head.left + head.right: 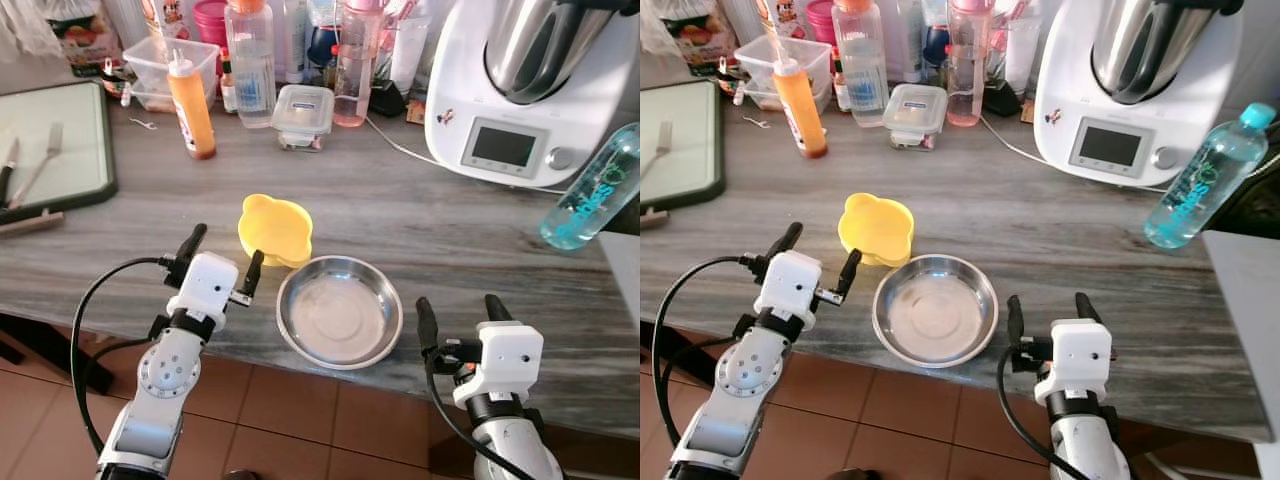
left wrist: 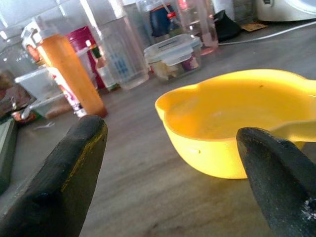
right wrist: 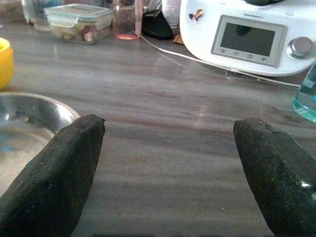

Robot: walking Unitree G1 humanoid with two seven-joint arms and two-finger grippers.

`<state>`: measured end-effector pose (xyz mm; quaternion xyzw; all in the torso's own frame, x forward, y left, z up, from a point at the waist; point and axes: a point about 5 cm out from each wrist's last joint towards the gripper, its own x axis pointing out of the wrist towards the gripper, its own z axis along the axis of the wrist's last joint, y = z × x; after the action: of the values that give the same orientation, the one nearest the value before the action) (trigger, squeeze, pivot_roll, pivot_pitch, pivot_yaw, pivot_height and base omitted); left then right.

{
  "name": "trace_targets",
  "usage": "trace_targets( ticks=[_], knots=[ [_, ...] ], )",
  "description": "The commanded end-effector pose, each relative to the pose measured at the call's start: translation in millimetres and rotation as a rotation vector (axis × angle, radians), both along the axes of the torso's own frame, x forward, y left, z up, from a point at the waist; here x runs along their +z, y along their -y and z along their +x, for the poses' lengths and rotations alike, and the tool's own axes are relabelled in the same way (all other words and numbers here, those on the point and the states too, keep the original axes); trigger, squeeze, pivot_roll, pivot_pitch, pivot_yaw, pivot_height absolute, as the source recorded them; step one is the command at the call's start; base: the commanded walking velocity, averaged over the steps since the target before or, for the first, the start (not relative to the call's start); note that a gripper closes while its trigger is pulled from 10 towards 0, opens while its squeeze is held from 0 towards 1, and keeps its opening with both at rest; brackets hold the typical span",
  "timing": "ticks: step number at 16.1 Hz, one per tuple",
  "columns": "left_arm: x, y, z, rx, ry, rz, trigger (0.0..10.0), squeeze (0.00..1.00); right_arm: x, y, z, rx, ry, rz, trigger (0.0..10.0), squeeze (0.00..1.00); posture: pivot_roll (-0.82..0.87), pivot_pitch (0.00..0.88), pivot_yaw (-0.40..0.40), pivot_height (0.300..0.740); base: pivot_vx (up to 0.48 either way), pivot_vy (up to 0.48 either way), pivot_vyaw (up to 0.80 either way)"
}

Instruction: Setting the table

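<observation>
A small yellow bowl (image 1: 274, 228) sits on the grey wooden counter (image 1: 420, 215), with a round steel dish (image 1: 339, 310) just in front of it at the counter's front edge. My left gripper (image 1: 221, 258) is open, low over the counter just left of the yellow bowl (image 2: 232, 118), one fingertip close to its rim and nothing held. Right of the steel dish (image 3: 29, 116), my right gripper (image 1: 461, 314) hovers open and empty at the front edge.
An orange sauce bottle (image 1: 190, 105), a lidded glass box (image 1: 303, 113), bottles and tubs crowd the back. A white kitchen machine (image 1: 530, 85) stands back right, a blue water bottle (image 1: 592, 187) beside it. A dark-framed tray (image 1: 55, 145) with a fork (image 1: 38, 160) lies left.
</observation>
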<state>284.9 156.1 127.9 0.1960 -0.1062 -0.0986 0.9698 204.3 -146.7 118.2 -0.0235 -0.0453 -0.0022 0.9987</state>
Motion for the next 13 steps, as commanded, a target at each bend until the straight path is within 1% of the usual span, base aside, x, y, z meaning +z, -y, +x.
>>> trace_targets(
  ticks=[1,2,4,6,7,9,10,11,13],
  knots=[
    [0,2.3,1.9,-0.031,-0.005,0.021,10.0,0.00,-3,-2.1,-2.1,-0.012,-0.007,0.014,10.0,0.00,0.15,0.122,0.015,0.740,0.000,0.000,0.00],
    [1,1.6,4.7,-0.038,-0.005,0.026,10.0,0.00,-5,-4.5,-2.5,-0.019,-0.009,0.027,10.0,0.00,0.15,0.121,0.024,0.740,0.000,0.000,0.00],
    [0,1.9,4.7,-0.051,-0.011,0.029,10.0,0.00,-3,-6.4,-3.7,-0.001,-0.014,0.023,10.0,0.00,0.14,0.127,0.024,0.740,0.000,0.000,0.00],
    [-3,-0.7,0.4,-0.051,-0.027,0.026,10.0,0.00,3,-8.6,-5.9,0.064,-0.015,0.020,10.0,0.00,0.13,0.139,0.010,0.740,0.000,0.000,0.00],
    [-4,-2.4,-1.7,-0.046,-0.036,0.015,10.0,0.00,1,-6.8,-8.5,0.077,-0.028,0.011,10.0,0.00,0.13,0.143,0.000,0.740,0.000,0.000,0.00],
    [-7,-7.6,-5.1,-0.016,-0.039,0.009,10.0,0.00,0,-0.7,-12.3,0.084,-0.041,-0.011,10.0,0.00,0.13,0.144,-0.025,0.740,0.000,0.000,0.00],
    [-7,-7.6,-5.6,-0.011,-0.039,0.006,10.0,0.00,0,0.6,-12.3,0.088,-0.043,-0.016,10.0,0.00,0.13,0.143,-0.028,0.740,0.000,0.000,0.00],
    [-7,-12.6,-8.0,0.023,-0.040,-0.002,10.0,0.00,5,-0.6,-9.7,0.103,-0.033,-0.025,10.0,0.00,0.13,0.140,-0.034,0.740,0.000,0.000,0.00],
    [-7,-15.0,-10.6,0.039,-0.045,-0.005,10.0,0.00,7,0.5,-8.1,0.112,-0.025,-0.036,10.0,0.00,0.13,0.137,-0.041,0.740,0.000,0.000,0.00]
  ],
)
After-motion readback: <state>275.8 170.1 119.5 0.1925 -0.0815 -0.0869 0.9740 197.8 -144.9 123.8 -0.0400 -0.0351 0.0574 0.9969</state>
